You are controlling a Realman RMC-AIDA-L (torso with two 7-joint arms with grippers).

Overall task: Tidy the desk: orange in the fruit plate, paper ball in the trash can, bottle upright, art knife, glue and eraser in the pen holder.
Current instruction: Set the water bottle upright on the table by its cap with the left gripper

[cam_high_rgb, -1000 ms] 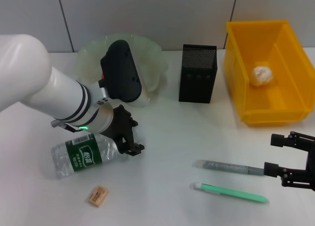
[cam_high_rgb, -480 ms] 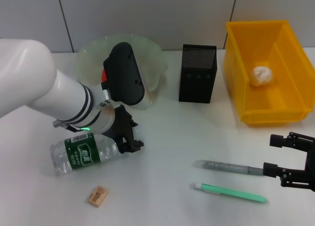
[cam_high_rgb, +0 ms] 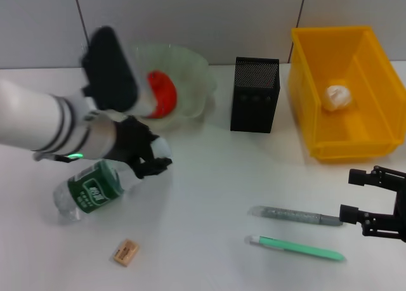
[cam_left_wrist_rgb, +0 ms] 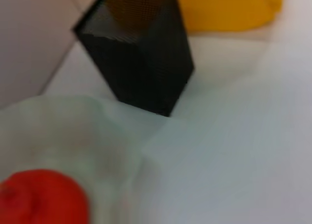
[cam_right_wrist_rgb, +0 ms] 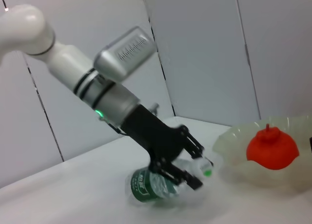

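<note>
bottle (cam_high_rgb: 89, 193): my left end effector (cam_high_rgb: 149, 161) grips its neck; cap end has lifted since a moment ago
next: stand it up
right end effector (cam_high_rgb: 374, 205): open, parked

A clear, glossy plastic bottle (cam_high_rgb: 89, 193) with a smooth green label is clasped by the matt black fingers of the left gripper (cam_high_rgb: 147, 159). Behind the bottle, a translucent pale-green bowl (cam_high_rgb: 190, 75) with a glassy wavy rim is seen, and a red-orange fruit (cam_high_rgb: 162, 93) with a slightly shiny skin lies in it. Right of the bowl stands a matt black metal-mesh cup (cam_high_rgb: 254, 94). Right of the cup, a crumpled white paper ball (cam_high_rgb: 337, 96) is held in a smooth bright yellow plastic bin (cam_high_rgb: 304, 91).
</note>
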